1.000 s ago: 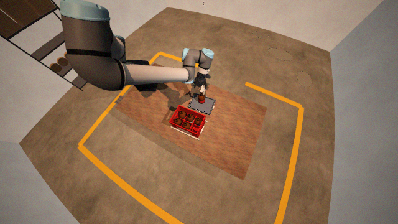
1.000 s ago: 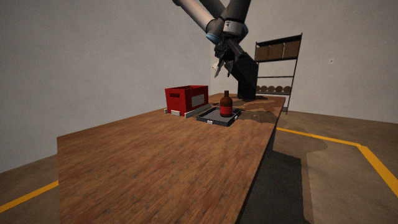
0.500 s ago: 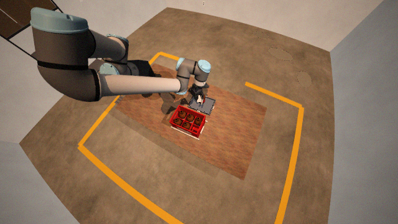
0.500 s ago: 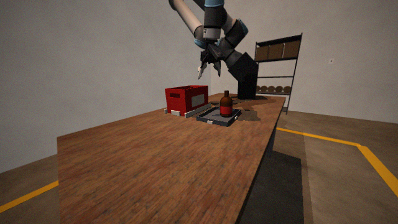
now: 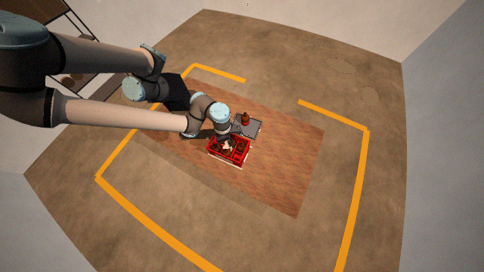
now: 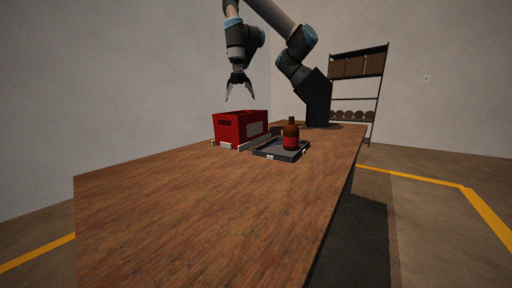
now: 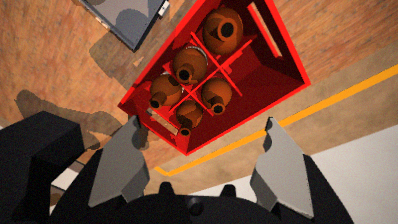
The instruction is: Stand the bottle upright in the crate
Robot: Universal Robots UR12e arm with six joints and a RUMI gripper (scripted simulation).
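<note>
A: Status, nearest first?
B: Jaws spread wide, nothing between them. They hang above the crate (image 5: 242, 163) (image 6: 226, 134) (image 7: 250, 112), clear of its rim. Crate sits flat on the desk (image 5: 283, 159) (image 6: 200, 200) (image 7: 60, 65), no tilt seen.
A: Room inside?
B: Five other bottles (image 5: 241, 146) (image 7: 216, 93) in it, one compartment free.
A: Task bottle?
B: Farther off. Bottle (image 5: 245, 119) (image 6: 291, 136) stands upright on the tray (image 5: 253, 130) (image 6: 280, 145) (image 7: 132, 15), not lying. Tray looks level, beside the crate.
A: So what's done?
B: Upright part, likely. Left: grasp, lift, lower into the free compartment, let go, back off. Placement hasn't been achieved.
A: Bottle versus jaws?
B: Off to the side and lower, over at the tray, well outside their gap. Wrist view doesn't show it; only part of the tray is in there.
A: Next move?
B: Probably across to the bottle, neck between the jaws. Main risk: knocking it over or nudging the loose tray.

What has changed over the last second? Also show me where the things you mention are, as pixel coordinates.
The gripper (image 5: 227, 145) (image 6: 240, 100) (image 7: 201, 116) moved from above the tray (image 5: 255, 133) (image 6: 260, 152) (image 7: 132, 44) to above the red crate (image 5: 242, 160) (image 6: 228, 132) (image 7: 300, 80). It took hold of nothing and let nothing go. The bottle on the tray (image 5: 245, 119) (image 6: 291, 138) stayed upright; tray and crate stayed put.
</note>
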